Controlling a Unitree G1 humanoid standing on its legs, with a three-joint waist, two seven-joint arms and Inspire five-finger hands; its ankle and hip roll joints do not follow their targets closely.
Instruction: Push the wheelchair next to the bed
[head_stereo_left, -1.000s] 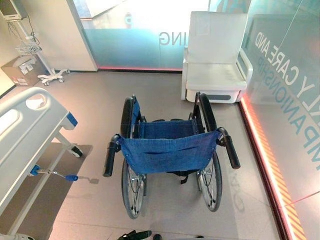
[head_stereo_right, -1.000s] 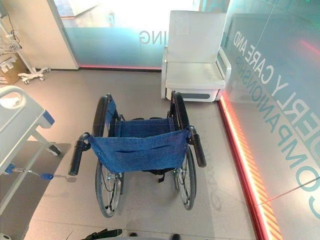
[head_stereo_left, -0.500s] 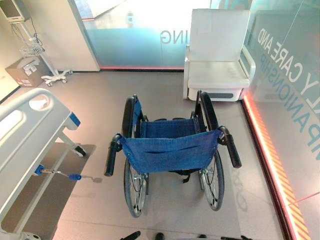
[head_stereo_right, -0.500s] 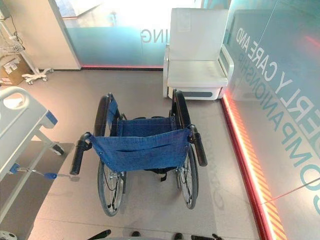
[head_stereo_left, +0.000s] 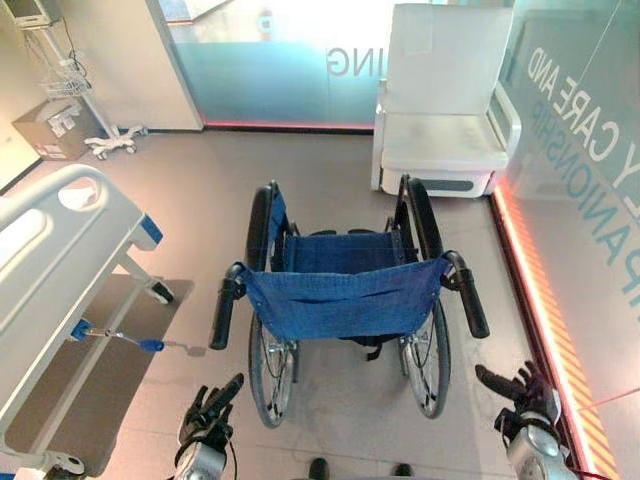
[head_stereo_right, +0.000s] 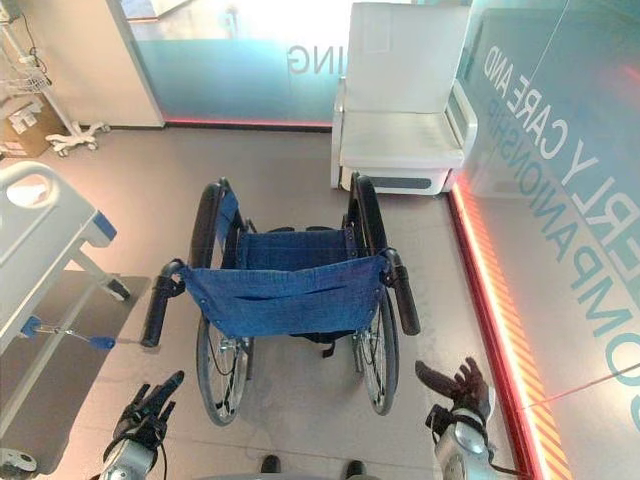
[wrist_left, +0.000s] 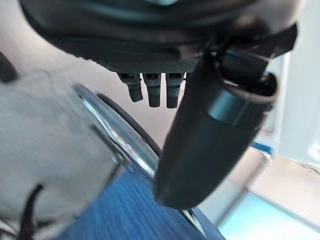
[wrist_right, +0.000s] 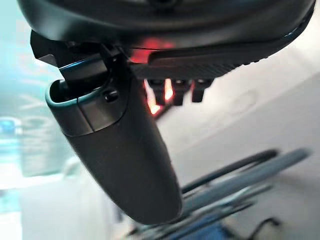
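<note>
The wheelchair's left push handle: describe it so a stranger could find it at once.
Start at the wheelchair in the middle of the floor, its blue fabric back facing the camera. Two black grips slant out from the back's top corners. The left push handle is the one on the bed side, above the robot's left hand; the other grip points toward the glowing red floor strip.

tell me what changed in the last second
Both hands have risen into view behind the wheelchair: the left hand below its left push handle, the right hand below the right one. Neither touches a handle yet. Wheelchair and bed stayed put.
</note>
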